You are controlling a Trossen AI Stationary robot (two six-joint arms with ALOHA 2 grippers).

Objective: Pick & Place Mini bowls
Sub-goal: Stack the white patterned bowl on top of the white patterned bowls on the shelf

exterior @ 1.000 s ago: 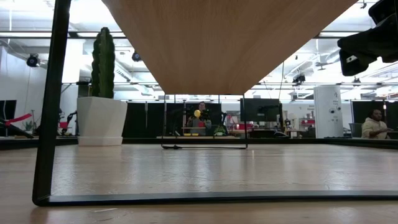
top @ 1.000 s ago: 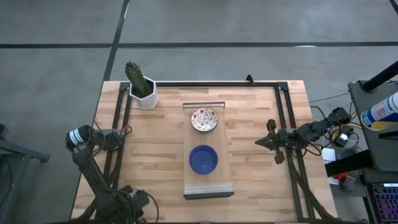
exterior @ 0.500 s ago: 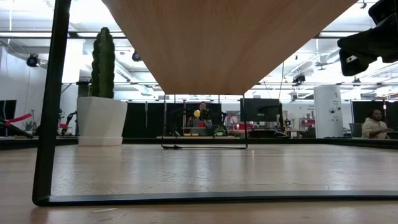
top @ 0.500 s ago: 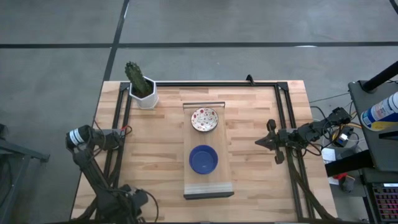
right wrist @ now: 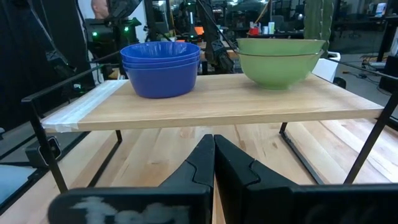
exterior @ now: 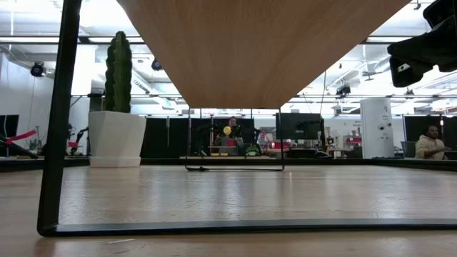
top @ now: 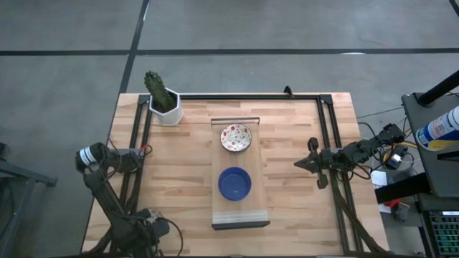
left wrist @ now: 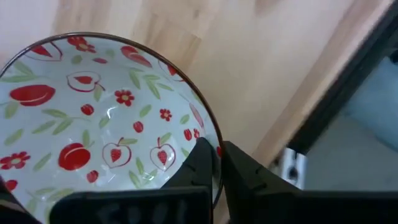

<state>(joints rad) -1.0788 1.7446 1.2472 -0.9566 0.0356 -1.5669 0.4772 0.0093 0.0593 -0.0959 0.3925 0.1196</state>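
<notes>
A white mini bowl (left wrist: 93, 124) with a red fruit and green leaf pattern fills the left wrist view, over the wooden table. My left gripper (left wrist: 219, 149) is shut on it at the table's near left corner (top: 152, 228), where the arm hides the bowl from above. On the raised wooden shelf (top: 240, 211) sit a patterned bowl (top: 236, 137) and a blue bowl (top: 234, 183). In the right wrist view these show as a blue stack (right wrist: 160, 59) and a green-sided stack (right wrist: 281, 59). My right gripper (right wrist: 213, 149) waits shut, right of the shelf (top: 310, 163). My left gripper holds the patterned bowl by its rim (left wrist: 210, 124), one finger (left wrist: 200, 160) inside the bowl and the other (left wrist: 244, 169) outside. The fingers come from above, pointing down. The bowl sits mouth up; I cannot tell whether its base rests on the table.
A cactus in a white pot (top: 165, 102) stands at the far left corner. A black frame (top: 244, 96) runs round the table top, and its rail (left wrist: 348, 93) lies close beside the held bowl. Bare wood lies left and right of the shelf.
</notes>
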